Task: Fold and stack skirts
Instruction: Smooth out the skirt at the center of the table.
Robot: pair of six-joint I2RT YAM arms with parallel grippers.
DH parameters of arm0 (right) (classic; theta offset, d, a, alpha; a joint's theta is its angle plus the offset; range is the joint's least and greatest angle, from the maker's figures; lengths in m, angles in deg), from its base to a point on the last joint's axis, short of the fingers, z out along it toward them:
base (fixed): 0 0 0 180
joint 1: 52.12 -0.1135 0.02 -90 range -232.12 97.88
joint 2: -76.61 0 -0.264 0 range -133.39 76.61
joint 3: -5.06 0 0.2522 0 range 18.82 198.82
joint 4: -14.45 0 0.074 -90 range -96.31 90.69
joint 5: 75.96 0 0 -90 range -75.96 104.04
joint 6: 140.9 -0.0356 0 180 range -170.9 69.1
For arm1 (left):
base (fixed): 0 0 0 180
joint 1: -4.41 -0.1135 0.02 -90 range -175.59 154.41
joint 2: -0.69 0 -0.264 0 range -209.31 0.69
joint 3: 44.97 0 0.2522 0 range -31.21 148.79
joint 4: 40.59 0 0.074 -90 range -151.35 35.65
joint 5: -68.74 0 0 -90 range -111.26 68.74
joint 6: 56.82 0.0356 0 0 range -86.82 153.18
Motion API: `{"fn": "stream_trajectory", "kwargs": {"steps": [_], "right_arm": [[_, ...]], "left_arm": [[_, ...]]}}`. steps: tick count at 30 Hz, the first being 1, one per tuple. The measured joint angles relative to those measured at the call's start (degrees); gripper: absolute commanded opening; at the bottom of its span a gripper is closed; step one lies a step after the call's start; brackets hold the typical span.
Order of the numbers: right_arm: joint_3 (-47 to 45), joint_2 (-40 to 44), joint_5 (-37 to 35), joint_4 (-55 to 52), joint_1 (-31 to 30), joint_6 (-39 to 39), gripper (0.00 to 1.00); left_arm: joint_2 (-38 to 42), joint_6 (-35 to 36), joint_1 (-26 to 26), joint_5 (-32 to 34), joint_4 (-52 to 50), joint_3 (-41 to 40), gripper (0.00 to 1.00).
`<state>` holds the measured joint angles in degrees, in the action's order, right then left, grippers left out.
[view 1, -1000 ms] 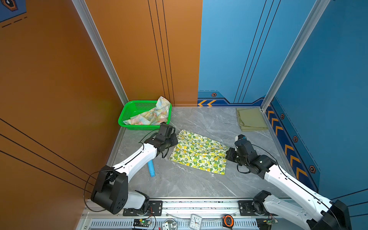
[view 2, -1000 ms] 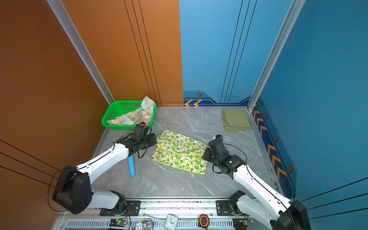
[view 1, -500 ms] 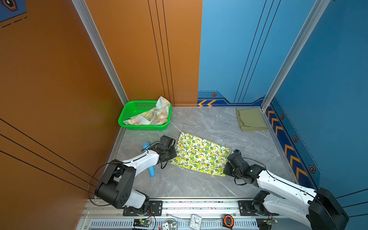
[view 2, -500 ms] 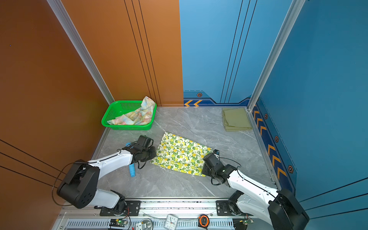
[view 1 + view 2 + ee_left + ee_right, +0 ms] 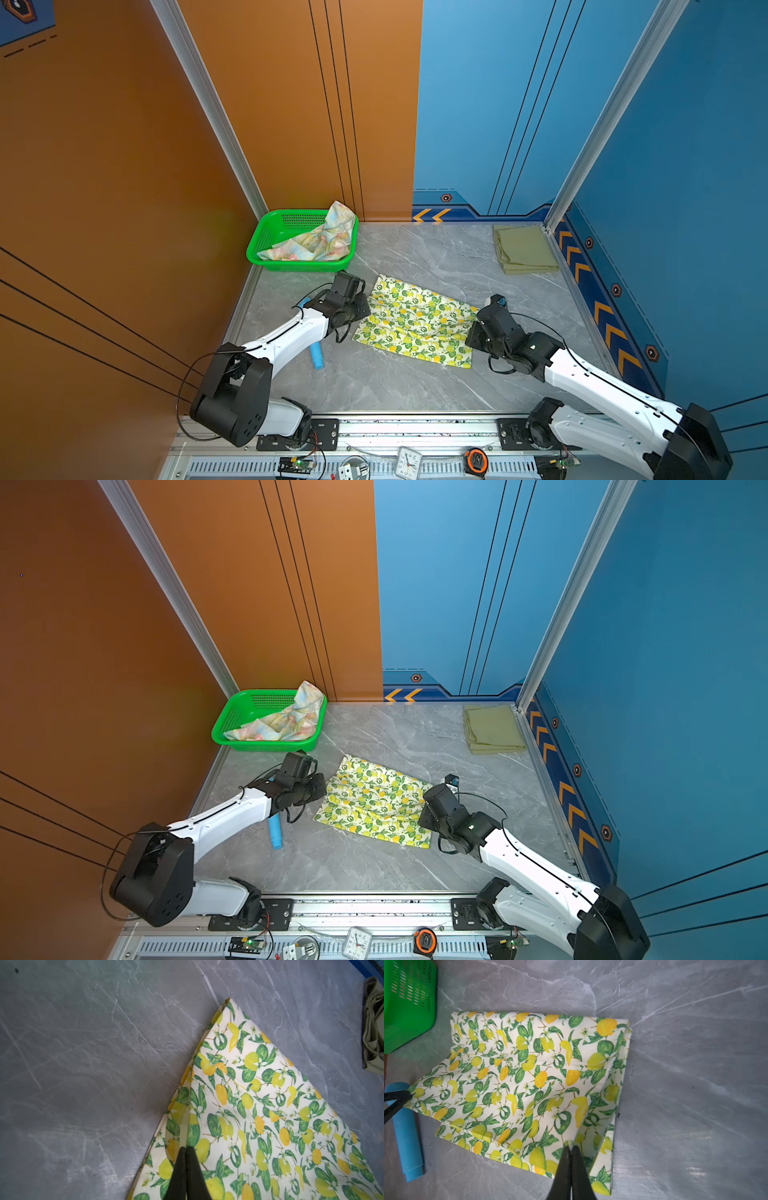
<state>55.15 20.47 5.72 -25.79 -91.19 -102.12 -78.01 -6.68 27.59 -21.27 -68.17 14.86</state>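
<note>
lemon skirt (image 5: 415, 322) lies btwn the 2 claws, long axis L-R | L gripper (image 5: 185, 1148) pinching its L edge | R gripper (image 5: 570, 1146) pinching R edge | both equally near

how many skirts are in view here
3: the lemon skirt spread mid-table, the olive skirt folded at the far right corner, the floral skirt crumpled in the green basket. Another could hide under it.
</note>
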Motion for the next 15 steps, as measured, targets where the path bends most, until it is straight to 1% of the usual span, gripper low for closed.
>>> {"fn": "stream_trajectory", "kwargs": {"steps": [5, 10, 15], "right_arm": [[3.5, 3.0, -1.5, -3.7, -0.4, 0.4, 0.0], [4.6, 4.3, -3.1, -6.4, -4.2, 0.3, 0.0], [2.8, 4.3, -4.9, -7.2, -8.1, -1.0, 0.0]], "left_arm": [[4.6, 0.5, -0.2, 0.2, -1.9, 1.3, 0.0], [8.2, 0.7, -0.3, 0.4, -3.2, 1.0, 0.0], [10.0, 0.6, -0.2, 0.4, -3.1, -3.4, 0.0]]}}
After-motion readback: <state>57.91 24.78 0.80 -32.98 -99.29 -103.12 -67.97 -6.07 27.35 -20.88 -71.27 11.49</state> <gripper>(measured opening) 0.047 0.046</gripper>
